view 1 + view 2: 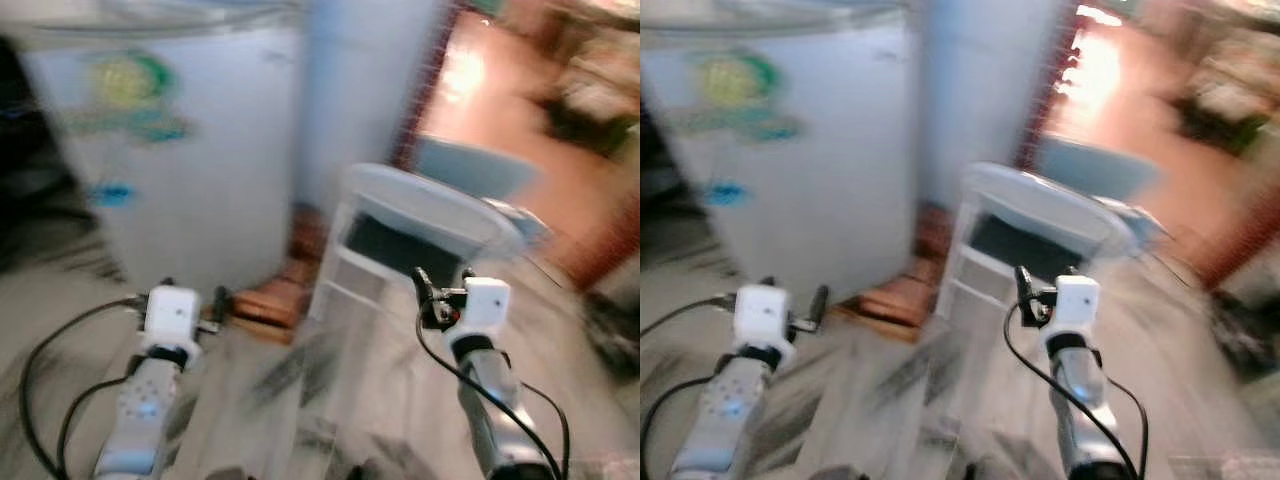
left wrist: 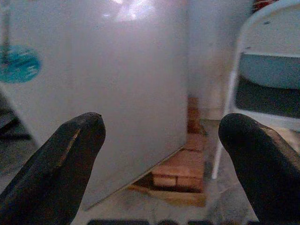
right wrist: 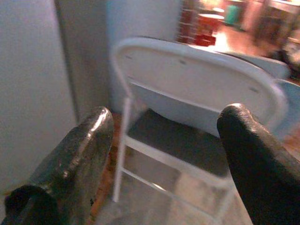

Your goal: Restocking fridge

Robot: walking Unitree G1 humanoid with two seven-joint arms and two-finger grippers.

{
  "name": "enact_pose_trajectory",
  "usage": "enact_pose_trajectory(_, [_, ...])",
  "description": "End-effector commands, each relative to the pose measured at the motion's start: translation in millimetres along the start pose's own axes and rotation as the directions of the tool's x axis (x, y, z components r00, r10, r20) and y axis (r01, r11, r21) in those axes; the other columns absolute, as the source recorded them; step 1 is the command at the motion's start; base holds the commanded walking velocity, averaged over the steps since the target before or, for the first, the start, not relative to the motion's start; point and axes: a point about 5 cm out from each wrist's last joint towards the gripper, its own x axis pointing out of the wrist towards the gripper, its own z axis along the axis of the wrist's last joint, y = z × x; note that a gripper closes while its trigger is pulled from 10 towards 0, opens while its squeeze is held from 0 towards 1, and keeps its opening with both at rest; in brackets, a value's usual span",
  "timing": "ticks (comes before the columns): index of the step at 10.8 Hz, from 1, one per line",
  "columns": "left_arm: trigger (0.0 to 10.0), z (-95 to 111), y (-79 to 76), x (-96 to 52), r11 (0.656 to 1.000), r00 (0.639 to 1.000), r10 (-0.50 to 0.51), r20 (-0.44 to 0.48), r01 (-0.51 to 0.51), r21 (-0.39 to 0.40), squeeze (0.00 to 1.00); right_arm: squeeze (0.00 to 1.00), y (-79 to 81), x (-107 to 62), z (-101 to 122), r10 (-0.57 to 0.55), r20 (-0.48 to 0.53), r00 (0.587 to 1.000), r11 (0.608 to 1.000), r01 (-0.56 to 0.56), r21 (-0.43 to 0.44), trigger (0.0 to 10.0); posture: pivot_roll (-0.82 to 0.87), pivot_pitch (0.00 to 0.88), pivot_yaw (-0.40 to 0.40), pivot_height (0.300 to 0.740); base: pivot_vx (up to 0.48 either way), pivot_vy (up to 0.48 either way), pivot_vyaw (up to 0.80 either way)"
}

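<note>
Head views, blurred: fridge stands door partly open ahead-left on a wood/brick base, white folding chair just beside it on the right. Left wrist: left gripper spread wide, holding nothing, facing the fridge's lower corner. Right wrist: right gripper likewise spread and empty, aimed at the chair — risk: w/ the chair so near, the right arm could snag its frame, or the door could hit it when opened further.

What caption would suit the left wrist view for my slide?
Open left gripper facing the white fridge raised on bricks, folding chair beside it.
</note>
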Motion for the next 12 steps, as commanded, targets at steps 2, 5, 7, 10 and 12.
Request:
enact_pose_trajectory(2, [10.0,4.7,-5.7,5.0,1.000,1.000,-0.014,0.023,0.014,-0.007,0.00,0.00,-8.3,2.4,3.7,-0.025,0.019,1.000,1.000,0.025,-0.009,10.0,0.10,0.009,-0.041,0.740,0.000,0.480,0.00])
enact_pose_trajectory(5, [10.0,6.6,1.0,10.0,1.000,0.999,-0.002,0.034,0.002,-0.007,0.00,0.00,-9.0,6.0,6.5,-0.024,0.030,0.999,1.000,0.024,-0.004,10.0,0.10,0.007,-0.043,0.740,0.000,0.480,-0.16])
enact_pose_trajectory(7, [10.0,6.0,2.1,11.8,1.000,0.999,0.007,0.037,-0.007,-0.014,0.00,0.00,-6.0,8.2,5.1,-0.015,0.026,1.000,1.000,0.016,-0.004,10.0,0.10,0.000,-0.040,0.740,0.000,0.478,-0.34])
enact_pose_trajectory(10, [10.0,10.0,5.4,19.1,1.000,0.999,0.010,0.053,-0.010,-0.010,0.00,0.00,-6.0,13.3,10.0,-0.007,0.043,0.999,1.000,0.008,-0.012,10.0,0.10,0.006,-0.038,0.740,0.000,0.476,-0.67])
enact_pose_trajectory(12, [10.0,7.2,5.1,16.3,1.000,0.999,0.005,0.051,-0.005,-0.006,0.00,0.00,-7.6,10.8,7.6,-0.016,0.038,0.999,1.000,0.017,-0.012,10.0,0.10,0.013,-0.034,0.740,0.000,0.478,-0.80])
